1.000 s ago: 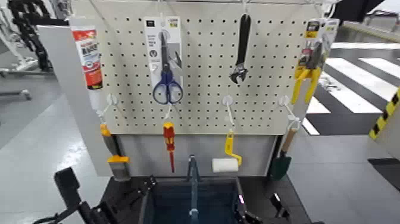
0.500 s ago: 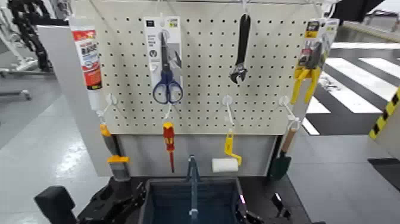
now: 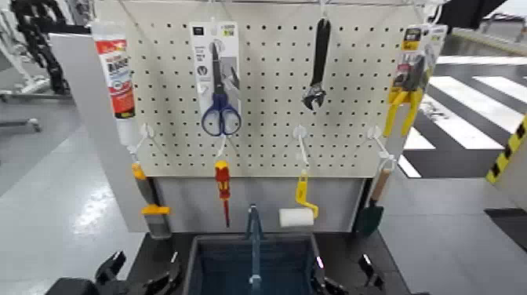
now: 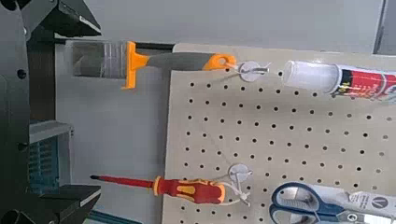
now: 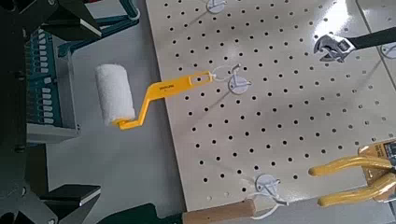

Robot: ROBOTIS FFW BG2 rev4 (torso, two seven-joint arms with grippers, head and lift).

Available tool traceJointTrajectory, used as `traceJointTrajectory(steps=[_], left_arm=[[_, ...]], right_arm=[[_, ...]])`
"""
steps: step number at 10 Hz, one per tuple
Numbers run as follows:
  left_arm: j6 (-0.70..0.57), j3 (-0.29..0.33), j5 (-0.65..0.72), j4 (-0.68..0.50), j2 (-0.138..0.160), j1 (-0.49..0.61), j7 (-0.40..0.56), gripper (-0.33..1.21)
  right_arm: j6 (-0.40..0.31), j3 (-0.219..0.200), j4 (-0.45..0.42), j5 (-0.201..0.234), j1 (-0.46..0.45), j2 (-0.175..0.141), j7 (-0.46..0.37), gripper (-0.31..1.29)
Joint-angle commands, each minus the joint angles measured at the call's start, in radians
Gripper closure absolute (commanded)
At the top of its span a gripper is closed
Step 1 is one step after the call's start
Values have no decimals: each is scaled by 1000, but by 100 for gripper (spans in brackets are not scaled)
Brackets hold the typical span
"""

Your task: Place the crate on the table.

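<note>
The dark blue-grey crate (image 3: 235,267) with a slim upright bar (image 3: 253,243) stands on the black table (image 3: 153,249), below the pegboard at the view's bottom centre. My left gripper (image 3: 141,279) is low beside the crate's left wall. In the left wrist view its fingers (image 4: 58,21) are spread wide, with a part of the crate (image 4: 45,161) showing between them. My right gripper (image 3: 345,282) sits at the crate's right wall. It is open too, and the crate's ribbed side (image 5: 42,79) lies inside the gap, apart from the fingers (image 5: 65,198).
The beige pegboard (image 3: 267,133) rises right behind the table. It carries a sealant tube (image 3: 116,74), scissors (image 3: 219,86), a wrench (image 3: 318,67), pliers (image 3: 408,86), a red screwdriver (image 3: 223,188), a scraper (image 3: 149,200), a paint roller (image 3: 298,212) and a trowel (image 3: 372,208).
My left arm has drawn back toward the view's bottom-left corner, coming in closer to the crate's left wall. Crate and right gripper have stayed put.
</note>
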Motion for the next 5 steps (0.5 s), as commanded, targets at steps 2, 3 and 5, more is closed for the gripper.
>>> traceJointTrajectory(steps=[2, 3, 5], left_arm=[[-37, -29, -22, 9, 13, 7, 36, 11], [-37, -29, -22, 9, 13, 6, 36, 11], [-39, -34, -21, 17, 16, 0, 36, 11]], right_arm=[[0, 0, 0, 0, 0, 0, 0, 14], [0, -1, 0, 0, 0, 0, 0, 14], [0, -1, 0, 0, 0, 2, 0, 14]])
